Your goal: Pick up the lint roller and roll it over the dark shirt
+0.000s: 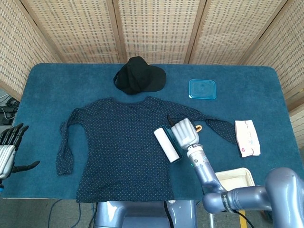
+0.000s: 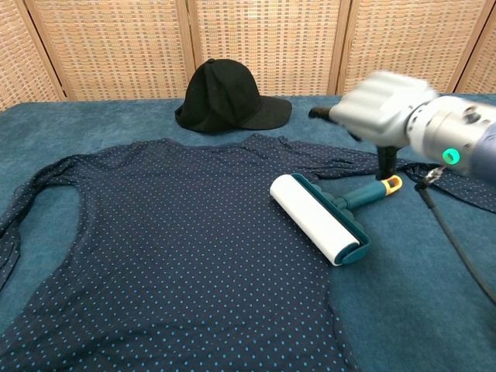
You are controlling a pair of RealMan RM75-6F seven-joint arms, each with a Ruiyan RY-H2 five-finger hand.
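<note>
The dark dotted shirt lies spread flat on the blue table. The lint roller, a white roll in a teal frame with a yellow-tipped handle, lies on the shirt's right edge with nothing holding it. My right hand hovers just above the handle, blurred, its fingers apart and empty. My left hand hangs off the table's left edge with its fingers spread, far from the shirt.
A black cap sits behind the shirt's collar. A teal square lid lies at the back right. A white folded packet rests by the right sleeve's end, and a white tray stands at the front edge.
</note>
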